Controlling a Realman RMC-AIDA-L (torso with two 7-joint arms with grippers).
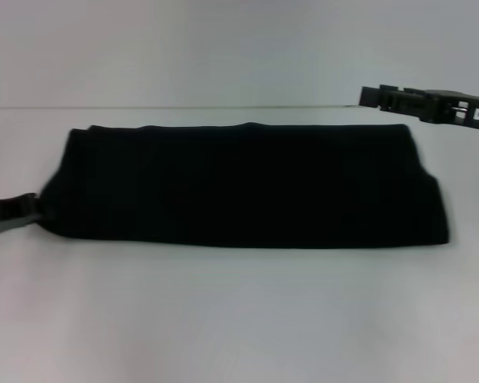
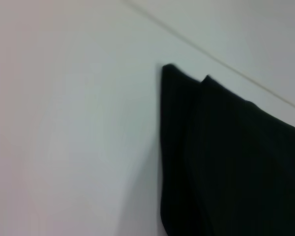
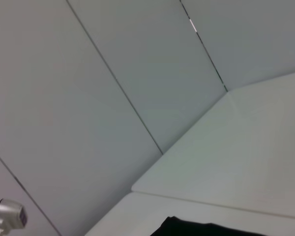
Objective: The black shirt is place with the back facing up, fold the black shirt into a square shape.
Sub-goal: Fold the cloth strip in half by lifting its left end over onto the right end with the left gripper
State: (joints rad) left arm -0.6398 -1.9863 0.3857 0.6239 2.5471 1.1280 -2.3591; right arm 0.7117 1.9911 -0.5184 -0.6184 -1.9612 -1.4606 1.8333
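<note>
On the white table (image 1: pixel 239 319), at its middle: the black shirt (image 1: pixel 247 185), one item, soft plain cloth, folded into a long low band running across the head view. Far edge nearly straight, near edge straight, right end slightly flared toward the near side, left end rounded. No lettering visible on the upper face. Layers lie flat on one another; at the left far corner two layered points show, one just behind the other, seen also in the left wrist view (image 2: pixel 226 162), where the cloth lies flat on the table (image 2: pixel 78 137) with its corner toward the table's far edge seam.

Left of the shirt: left gripper (image 1: pixel 12 214), a grey-black part entering from the frame edge, low at table level, its tip touching the shirt's left end; whether it grips the cloth cannot be told. Finger spread cannot be told.

Right of the shirt, beyond its far right corner: right gripper (image 1: pixel 427 105), black, held level above the table and apart from the cloth, pointing toward the shirt's side. Finger spread cannot be told.

Behind the shirt: pale wall panels (image 3: pixel 113 73) with thin dark seams, meeting the table (image 3: pixel 236 162) edge. Right wrist view shows only a small black edge of the shirt (image 3: pixel 201 229) and a small grey metal fitting (image 3: pixel 9 215) on the wall
</note>
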